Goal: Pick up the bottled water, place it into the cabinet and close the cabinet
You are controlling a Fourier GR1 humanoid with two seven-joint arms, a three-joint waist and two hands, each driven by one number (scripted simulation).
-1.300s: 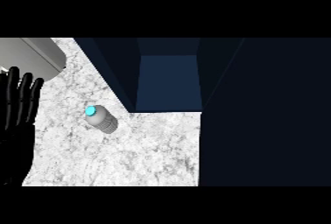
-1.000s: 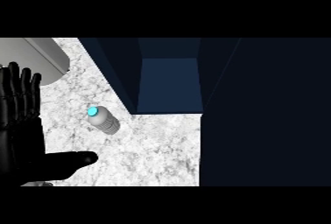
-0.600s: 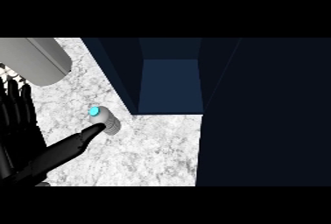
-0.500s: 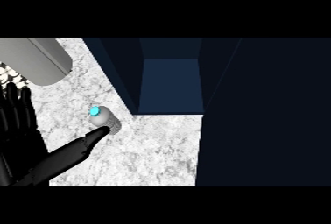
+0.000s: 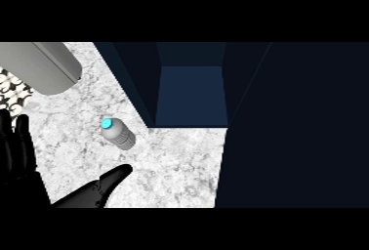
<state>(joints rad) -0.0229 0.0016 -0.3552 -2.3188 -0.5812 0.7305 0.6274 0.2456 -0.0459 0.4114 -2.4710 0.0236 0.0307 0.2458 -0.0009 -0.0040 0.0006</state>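
The bottled water (image 5: pixel 116 133) stood on the surface (image 5: pixel 176 163) beside the open cabinet (image 5: pixel 191 95), with a grey cylinder (image 5: pixel 43 68) behind it. The left robot hand (image 5: pixel 25 180) was spread, its thumb near the bottle but not touching it.

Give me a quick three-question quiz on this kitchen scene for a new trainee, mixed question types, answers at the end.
1. True or false: the left hand is curled round the bottled water.
2. Where is the bottled water? A) inside the cabinet; B) on the counter, outside the cabinet; C) lifted in the hand.
3. Fill in: the bottle's cap is ___ in colour.

Key: 1 false, the hand is open and apart from it; 2 B; 3 cyan.
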